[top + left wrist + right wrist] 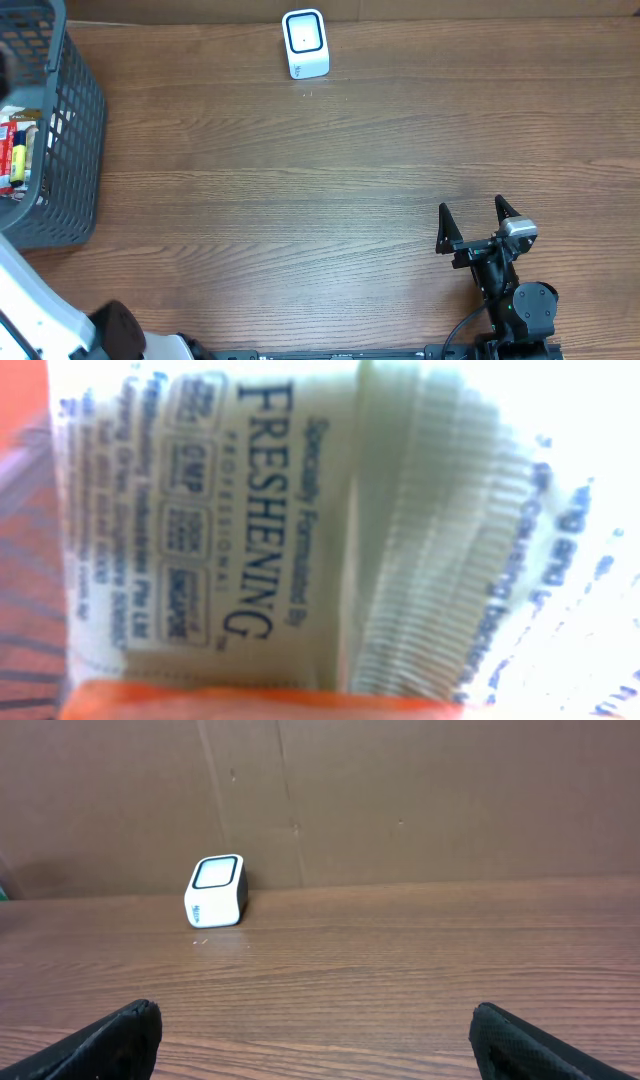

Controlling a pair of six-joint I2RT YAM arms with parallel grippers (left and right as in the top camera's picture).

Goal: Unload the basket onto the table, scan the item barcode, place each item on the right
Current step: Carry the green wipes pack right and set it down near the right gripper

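Packaging fills the left wrist view: a white sachet [220, 510] pressed right up against the lens, printed sideways in dark blue with "Specially Formulated By FRESHENING PROFESSIONAL" and a row of small certification marks. A crimped seam runs down the middle of the frame. An orange strip [250, 702] crosses the bottom edge, and more orange shows at the upper left corner. No barcode can be made out on the face that shows. The left tool's fingers are hidden in this view, so I cannot tell whether it grips the sachet or stands open.

In the overhead view, the left arm's white link [40, 300] sits at the lower left corner. The right tool [471, 205] rests at the lower right, its two dark fingers [110, 1042] spread wide apart with nothing between them, pointing toward the top of the frame. The brown wood-grain surface [300, 200] stretches out ahead of it.

At the left edge, a grey mesh basket [75, 130] holds red and yellow packs [15, 150], well apart from the right tool.

Farthest off, at the top centre, a small white barcode scanner [305, 43] with a dark-rimmed window stands upright on the surface, just in front of a brown cardboard wall [450, 800].
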